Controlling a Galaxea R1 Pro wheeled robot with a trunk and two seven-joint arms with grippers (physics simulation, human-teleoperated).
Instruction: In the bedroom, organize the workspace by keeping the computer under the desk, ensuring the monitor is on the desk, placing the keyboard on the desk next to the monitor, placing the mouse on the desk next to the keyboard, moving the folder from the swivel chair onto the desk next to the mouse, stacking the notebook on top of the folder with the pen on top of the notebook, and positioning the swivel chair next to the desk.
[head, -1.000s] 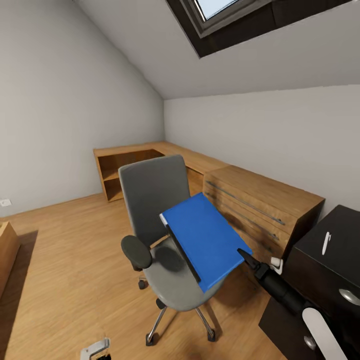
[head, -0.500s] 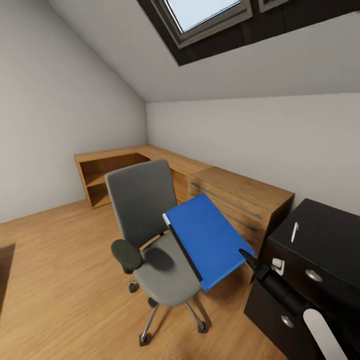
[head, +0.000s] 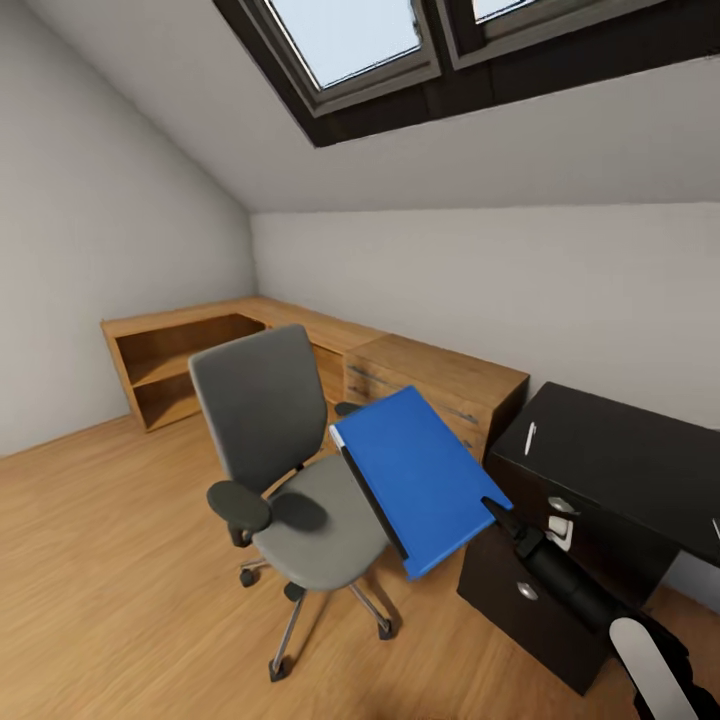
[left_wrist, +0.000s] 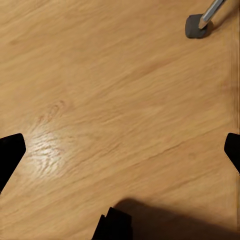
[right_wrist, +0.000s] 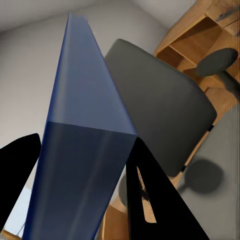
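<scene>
1. One folder (head: 420, 480), bright blue, held at its near corner by the right gripper (head: 497, 510), tilted and lifted clear above the swivel chair (head: 290, 470) seat; in the right wrist view, black fingers (right_wrist: 150, 200) clamped on either side of the blue folder edge.
2. Left gripper (left_wrist: 120, 150) spread wide over bare wood floor (left_wrist: 100, 75), holding nothing, one chair castor (left_wrist: 197, 26) near.
3. Best carried level and slow toward the desk (head: 640, 460), since a grip at one corner likely lets the folder swing or slip.
4. Better set down flat on open black top, well apart from the pen (head: 529, 438), leaving room for the notebook stack afterwards.
5. Worth minding the drawer unit (head: 540, 590) below the arm while swinging across.
6. Count: one swivel chair, one folder, one white pen lying on the desk, one desk, two roof windows (head: 350, 35), one low wood shelf unit (head: 320, 345) along the wall.
7. Folder step judged under way; release not yet made.
</scene>
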